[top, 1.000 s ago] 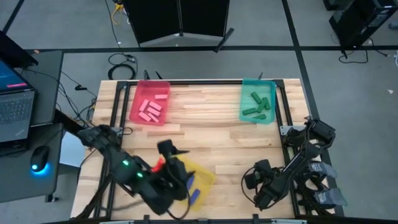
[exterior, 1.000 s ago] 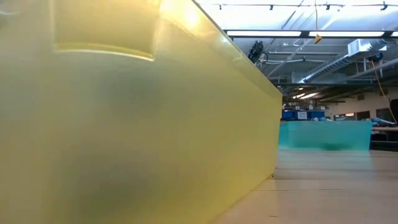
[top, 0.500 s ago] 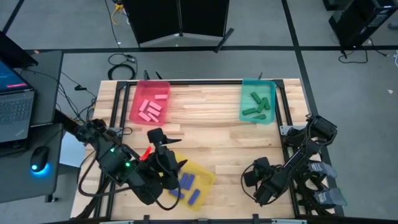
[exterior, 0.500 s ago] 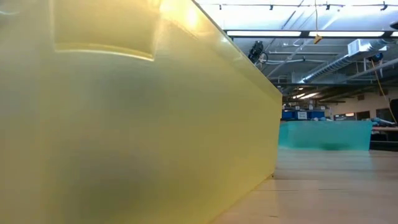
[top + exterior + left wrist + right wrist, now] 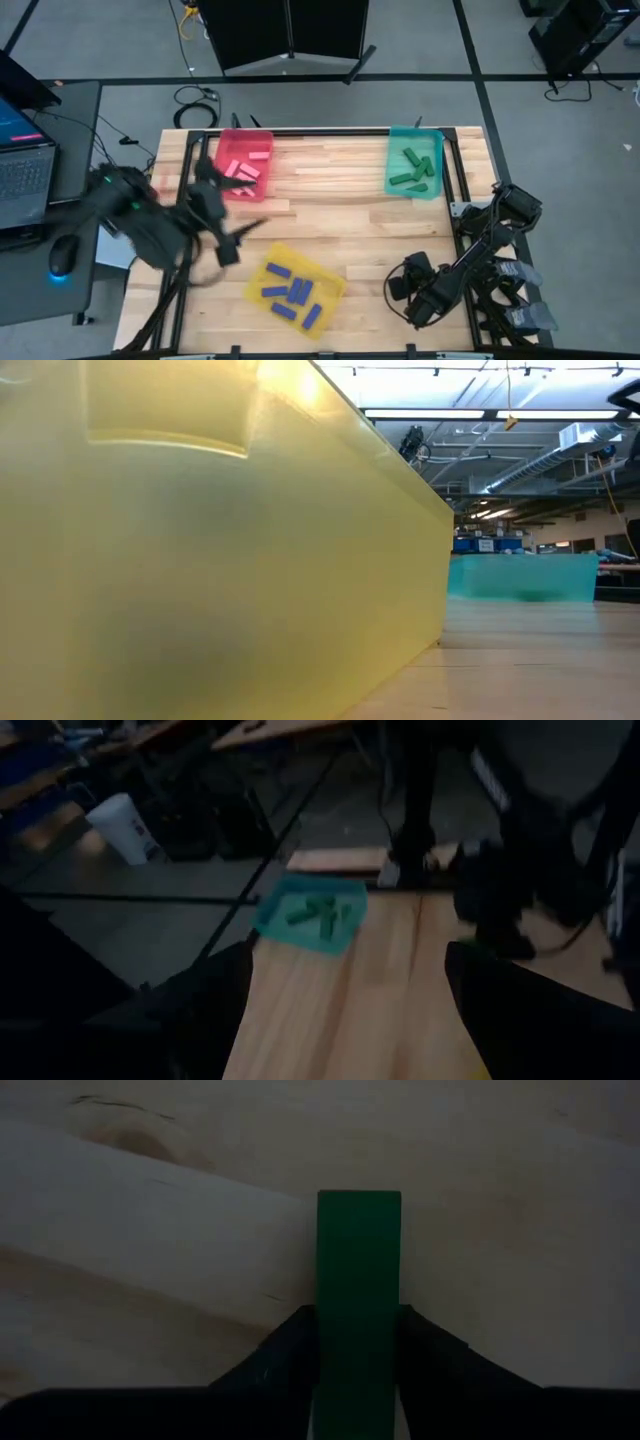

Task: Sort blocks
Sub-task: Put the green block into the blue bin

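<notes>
A green block (image 5: 358, 1260) lies on the bare wood near the table's right front, and my right gripper (image 5: 358, 1325) (image 5: 405, 290) is shut on it. My left gripper (image 5: 228, 245) (image 5: 345, 1010) hangs open and holds nothing, over the table's left side between the red tray and the yellow tray. Pink blocks lie in the red tray (image 5: 262, 190) at the far left. Green blocks lie in the teal tray (image 5: 438, 175) at the far right. Several blue blocks (image 5: 292, 292) lie in the yellow tray (image 5: 335, 285) near the front. My right gripper pinches the green block by its two long sides (image 5: 330, 1325), one dark finger (image 5: 290, 1345) against each. The fingers lie along the block, and its far end (image 5: 358, 1205) sticks out past the fingertips. The block lies on the wood.
In the low view the yellow tray's wall (image 5: 200, 560) fills the left half, with the teal tray (image 5: 520, 580) far behind. Bare wood lies between the trays in the table's middle (image 5: 340, 215). A laptop and a mouse sit on a side desk at the left.
My left gripper has drawn back from over the yellow tray, going toward the table's left and far edges. The blue blocks in the tray, half covered by the arm before, now show in full. The trays have stayed in place.
</notes>
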`<move>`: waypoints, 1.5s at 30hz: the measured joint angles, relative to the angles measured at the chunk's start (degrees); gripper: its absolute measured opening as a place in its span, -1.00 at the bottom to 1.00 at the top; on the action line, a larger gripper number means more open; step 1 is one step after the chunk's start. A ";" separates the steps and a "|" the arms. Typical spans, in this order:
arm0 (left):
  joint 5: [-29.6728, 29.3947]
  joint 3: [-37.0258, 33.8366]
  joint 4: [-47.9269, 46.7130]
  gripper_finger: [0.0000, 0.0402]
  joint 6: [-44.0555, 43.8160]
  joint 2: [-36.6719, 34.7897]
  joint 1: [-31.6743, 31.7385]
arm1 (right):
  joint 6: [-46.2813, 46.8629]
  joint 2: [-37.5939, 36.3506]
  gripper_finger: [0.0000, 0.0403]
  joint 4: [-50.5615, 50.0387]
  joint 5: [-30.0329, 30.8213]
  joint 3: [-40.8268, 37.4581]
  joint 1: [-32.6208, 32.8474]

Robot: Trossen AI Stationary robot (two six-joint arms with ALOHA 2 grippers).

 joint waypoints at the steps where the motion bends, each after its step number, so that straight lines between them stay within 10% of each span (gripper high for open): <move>1: -0.28 0.00 0.76 0.69 0.93 -1.39 0.00 | -0.41 0.00 -0.42 -0.03 -0.15 0.02 -0.23; 6: -4.22 0.02 1.37 0.69 4.52 -8.09 0.00 | -1.43 0.09 -0.42 -3.13 4.23 2.14 -0.39; 11: -3.70 0.02 -2.85 0.69 4.41 -13.60 0.00 | -2.98 -1.96 -0.42 -6.80 21.29 5.32 -1.80; 19: -3.15 -11.45 -4.07 0.48 -0.21 -19.95 0.00 | -25.81 -6.24 -0.42 -4.25 35.19 9.75 -11.85; 31: 16.36 -54.48 39.07 -0.31 13.79 -35.22 7.89 | -86.70 -10.84 -0.42 28.00 24.44 9.98 -38.23; 45: 30.09 -91.66 62.39 -0.58 17.78 -57.58 26.35 | -92.24 -21.61 -0.42 30.23 20.27 -2.71 -58.62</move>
